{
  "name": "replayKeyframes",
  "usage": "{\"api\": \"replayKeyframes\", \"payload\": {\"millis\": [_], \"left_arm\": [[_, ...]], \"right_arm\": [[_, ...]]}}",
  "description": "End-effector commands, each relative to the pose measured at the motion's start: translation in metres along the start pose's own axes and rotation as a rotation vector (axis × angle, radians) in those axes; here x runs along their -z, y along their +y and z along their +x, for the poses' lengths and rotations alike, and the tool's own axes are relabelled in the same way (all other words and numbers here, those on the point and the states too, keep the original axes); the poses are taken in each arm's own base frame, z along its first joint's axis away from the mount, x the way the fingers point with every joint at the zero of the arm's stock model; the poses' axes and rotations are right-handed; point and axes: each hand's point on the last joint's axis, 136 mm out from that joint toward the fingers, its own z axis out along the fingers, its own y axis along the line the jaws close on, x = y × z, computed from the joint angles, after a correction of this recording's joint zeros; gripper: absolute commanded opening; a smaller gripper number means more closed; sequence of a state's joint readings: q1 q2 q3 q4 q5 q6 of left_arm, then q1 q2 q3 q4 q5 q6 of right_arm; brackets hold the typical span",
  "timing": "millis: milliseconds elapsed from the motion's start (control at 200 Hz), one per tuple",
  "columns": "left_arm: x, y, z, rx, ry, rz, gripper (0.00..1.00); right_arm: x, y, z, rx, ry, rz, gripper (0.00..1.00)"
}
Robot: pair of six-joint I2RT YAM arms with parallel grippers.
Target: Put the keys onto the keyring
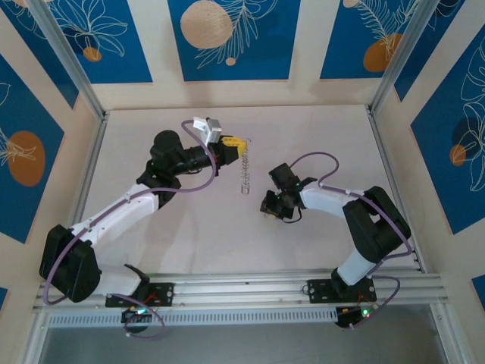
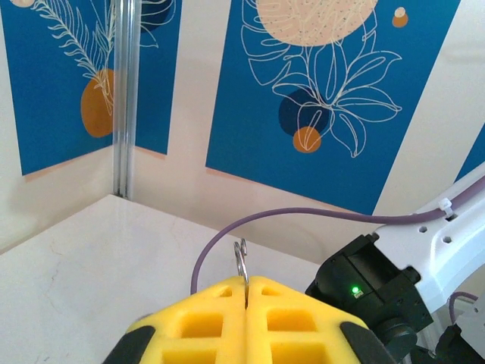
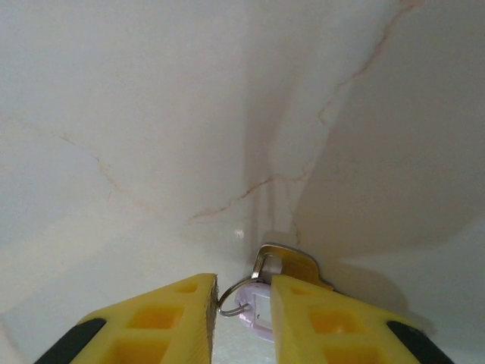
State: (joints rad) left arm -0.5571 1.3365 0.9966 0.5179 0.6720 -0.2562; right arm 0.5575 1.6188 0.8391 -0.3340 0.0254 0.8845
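Fingers of our left gripper (image 1: pixel 235 142) sit fully closed on the keyring (image 1: pixel 243 171), whose long axis runs from them straight down. Right of its free end, our right gripper (image 3: pixel 244 284) straddles a lilac key (image 3: pixel 258 312), jaws narrowly apart; whether they pinch it we cannot tell.
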Motion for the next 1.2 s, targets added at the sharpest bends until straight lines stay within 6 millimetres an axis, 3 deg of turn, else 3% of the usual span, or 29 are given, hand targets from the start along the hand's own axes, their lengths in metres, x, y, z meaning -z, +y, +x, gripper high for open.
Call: {"api": "replayKeyframes", "payload": {"millis": [0,315,755,1195], "left_arm": [[0.008,-0.009,-0.018,-0.037,-0.054,0.023,0.00],[0.008,-0.011,-0.020,-0.032,-0.060,0.033,0.00],[0.014,-0.012,-0.027,-0.054,-0.077,0.017,0.00],[0.031,-0.009,-0.036,-0.085,-0.095,-0.026,0.00]], "right_arm": [[-0.004,0.000,0.004,-0.018,0.024,0.015,0.25],[-0.001,0.001,0.002,-0.003,0.012,0.030,0.27],[0.024,0.002,-0.003,0.101,-0.096,0.187,0.30],[0.015,0.014,0.001,0.226,-0.117,0.317,0.30]]}}
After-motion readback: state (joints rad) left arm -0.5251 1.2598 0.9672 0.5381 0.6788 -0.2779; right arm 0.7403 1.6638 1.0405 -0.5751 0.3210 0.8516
